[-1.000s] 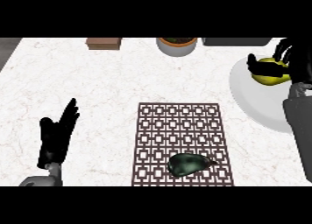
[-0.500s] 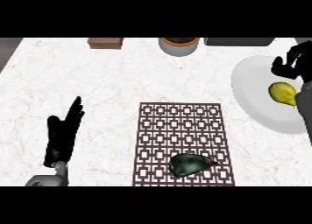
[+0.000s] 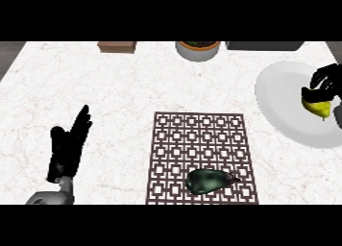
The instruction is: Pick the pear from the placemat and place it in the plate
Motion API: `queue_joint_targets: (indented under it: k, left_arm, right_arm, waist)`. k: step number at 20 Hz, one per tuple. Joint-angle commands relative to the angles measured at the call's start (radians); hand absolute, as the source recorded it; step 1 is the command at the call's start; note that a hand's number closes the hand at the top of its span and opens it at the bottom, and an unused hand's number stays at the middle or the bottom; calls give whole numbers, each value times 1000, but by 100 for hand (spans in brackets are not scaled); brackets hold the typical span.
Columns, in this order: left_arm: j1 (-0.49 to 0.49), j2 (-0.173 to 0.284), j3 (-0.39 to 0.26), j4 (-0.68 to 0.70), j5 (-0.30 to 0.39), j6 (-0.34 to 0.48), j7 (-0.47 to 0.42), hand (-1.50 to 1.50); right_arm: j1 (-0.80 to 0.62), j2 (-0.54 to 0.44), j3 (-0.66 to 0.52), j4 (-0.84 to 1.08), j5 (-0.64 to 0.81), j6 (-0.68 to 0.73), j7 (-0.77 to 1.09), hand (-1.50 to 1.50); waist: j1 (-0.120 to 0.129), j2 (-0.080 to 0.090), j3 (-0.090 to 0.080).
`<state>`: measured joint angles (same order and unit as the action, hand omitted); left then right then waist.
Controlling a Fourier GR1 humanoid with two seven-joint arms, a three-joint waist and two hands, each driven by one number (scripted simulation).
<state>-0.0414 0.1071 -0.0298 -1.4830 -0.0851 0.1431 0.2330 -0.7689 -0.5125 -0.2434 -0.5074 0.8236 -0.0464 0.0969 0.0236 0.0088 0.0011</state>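
Under the curled fingers of the black right hand (image 3: 328,82), the small yellow pear (image 3: 317,106) is lying on the round white plate (image 3: 287,108), its narrow end pointing down and away from the palm. That hand is arching over the fruit's upper part; whether the fingers are gripping it or only hovering at its top, I cannot tell. Far off to its left, the black left hand (image 3: 69,146) is held open above the white marble counter (image 3: 96,91), fingers straight. Between the two hands, a dark green rounded fruit (image 3: 208,180) is sitting on the brown lattice placemat (image 3: 201,156). The pear is probably light, firm and smooth-skinned, apt to roll; its wide belly is likely the safest place to hold.
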Motion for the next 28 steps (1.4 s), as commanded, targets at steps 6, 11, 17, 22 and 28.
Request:
queue_joint_targets:
  k: [6,11,17,22,28]
  left_arm:
    - [-34,7,20,32,5,-13,-12,0]
    - [-35,24,45,19,12,-6,10,0]
    - [23,-1,18,16,10,-16,-36,0]
    - [10,9,26,36,-1,-23,-44,0]
    - [-10,-32,-3,7,-34,15,11,0]
  right_arm:
    - [-16,-7,-70,121,-89,9,-291,-150]
    - [-33,-12,-278,48,-335,72,-441,-150]
    - [37,-69,-405,87,-492,204,-519,-150]
    - [83,-82,-389,153,-515,269,-644,-150]
    - [99,-103,-368,200,-536,289,-728,-150]
  waist:
    - [0,1,1]
    - [-25,-9,3]
    - [-19,-7,0]
    - [-7,-2,1]
    - [-6,-3,1]
